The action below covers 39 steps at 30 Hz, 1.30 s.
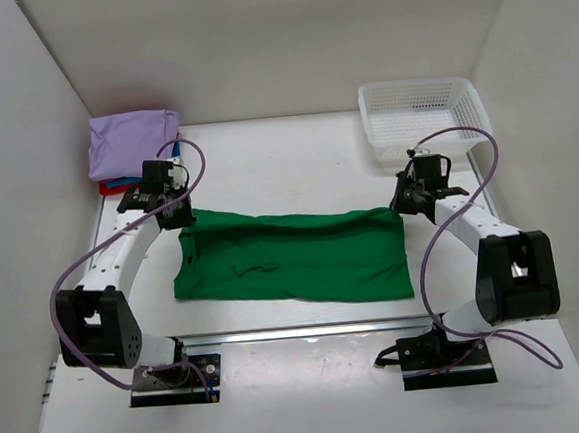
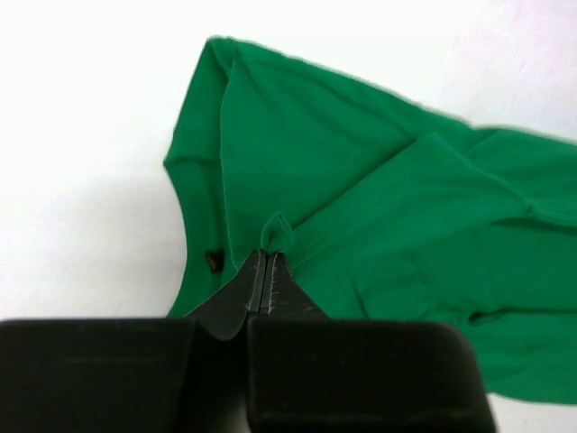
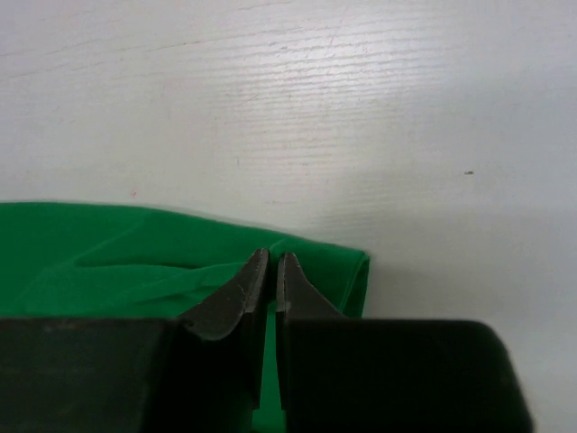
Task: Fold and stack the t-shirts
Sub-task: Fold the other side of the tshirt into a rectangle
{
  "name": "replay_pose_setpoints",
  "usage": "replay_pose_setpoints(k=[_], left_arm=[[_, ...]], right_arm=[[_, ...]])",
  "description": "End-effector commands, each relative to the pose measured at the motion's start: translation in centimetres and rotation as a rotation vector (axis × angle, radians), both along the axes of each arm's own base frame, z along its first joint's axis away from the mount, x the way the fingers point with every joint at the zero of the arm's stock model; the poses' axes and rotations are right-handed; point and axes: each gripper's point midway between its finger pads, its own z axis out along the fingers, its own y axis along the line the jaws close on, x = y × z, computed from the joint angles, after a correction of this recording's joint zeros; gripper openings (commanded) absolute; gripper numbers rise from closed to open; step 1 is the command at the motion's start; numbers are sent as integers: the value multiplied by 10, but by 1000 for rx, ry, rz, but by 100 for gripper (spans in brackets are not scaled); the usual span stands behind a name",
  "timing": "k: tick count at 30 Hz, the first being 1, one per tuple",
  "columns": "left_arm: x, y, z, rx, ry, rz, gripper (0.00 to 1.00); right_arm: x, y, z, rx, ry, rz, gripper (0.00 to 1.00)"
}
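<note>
A bright green t-shirt (image 1: 293,259) lies across the middle of the table, folded into a long band. My left gripper (image 1: 174,214) sits at its far left corner. In the left wrist view that gripper (image 2: 264,254) is shut, with a small pinch of the green t-shirt (image 2: 361,180) poking up from the tips. My right gripper (image 1: 406,204) is at the far right corner. In the right wrist view this gripper (image 3: 271,257) is shut on the folded edge of the green t-shirt (image 3: 108,262). A folded lavender t-shirt (image 1: 131,141) tops a stack at the back left, with blue (image 1: 114,180) and red (image 1: 127,185) edges beneath it.
A white plastic mesh basket (image 1: 415,85) stands at the back right, just behind my right arm. White walls close in the table on the left, back and right. Purple cables loop off both arms.
</note>
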Motion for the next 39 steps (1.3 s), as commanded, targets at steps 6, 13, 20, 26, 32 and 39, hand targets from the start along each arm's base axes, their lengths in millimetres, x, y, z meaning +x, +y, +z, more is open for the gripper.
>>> replay_pose_setpoints(k=[6, 13, 20, 26, 32, 39], left_arm=[[-38, 10, 0, 31, 7, 23, 0], [-61, 15, -6, 35, 46, 39, 0], [-85, 15, -15, 48, 97, 51, 0], [-96, 21, -24, 60, 127, 69, 0], [-101, 17, -22, 65, 126, 59, 0], [-111, 20, -25, 84, 208, 71, 0]], right_arm=[[-25, -7, 23, 37, -50, 23, 0], [-50, -2, 7, 41, 11, 39, 0], [-69, 5, -6, 57, 66, 58, 0], [-82, 11, -8, 58, 93, 61, 0], [-99, 9, -14, 60, 112, 53, 0], [-106, 7, -15, 55, 137, 47, 0]])
